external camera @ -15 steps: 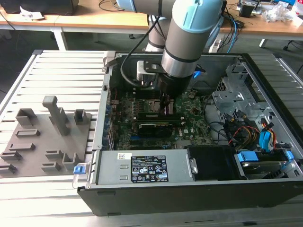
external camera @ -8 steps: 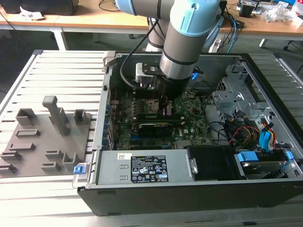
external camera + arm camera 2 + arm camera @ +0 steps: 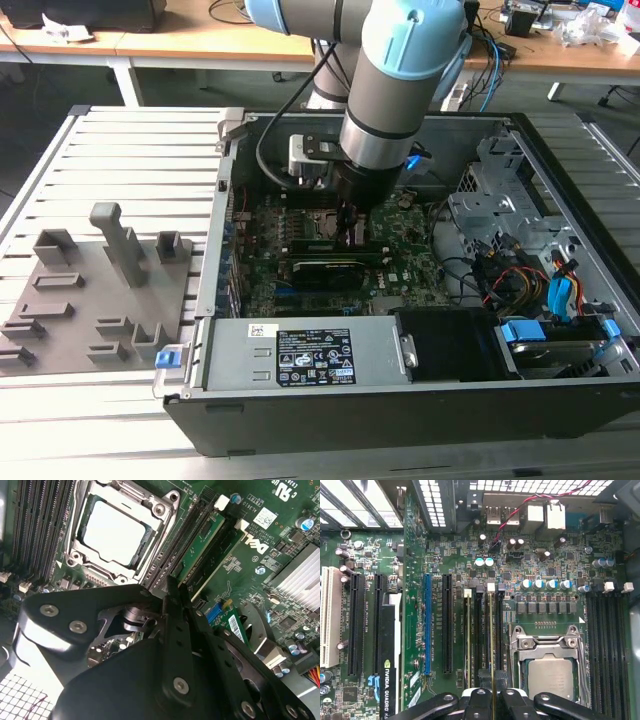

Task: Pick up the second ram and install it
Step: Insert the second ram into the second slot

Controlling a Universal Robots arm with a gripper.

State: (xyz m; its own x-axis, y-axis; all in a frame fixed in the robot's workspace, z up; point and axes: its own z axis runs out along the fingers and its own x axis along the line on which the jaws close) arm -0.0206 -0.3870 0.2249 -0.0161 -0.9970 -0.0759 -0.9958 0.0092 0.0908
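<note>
Arm reaching steeply downward, wrist vertical, gripper (image 3: 492, 697) pointing down, jaws closed together.

Arm (image 3: 385, 110) over motherboard (image 3: 400, 250), claw apparently hidden

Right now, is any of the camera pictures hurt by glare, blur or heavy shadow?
In the second wrist view the processor lid glares nearly white and the gripper body up close is a dark, soft mass; in the first wrist view the motherboard is evenly lit and crisp, with the ram stick seen edge-on; in the exterior view the arm shades the case interior.
</note>
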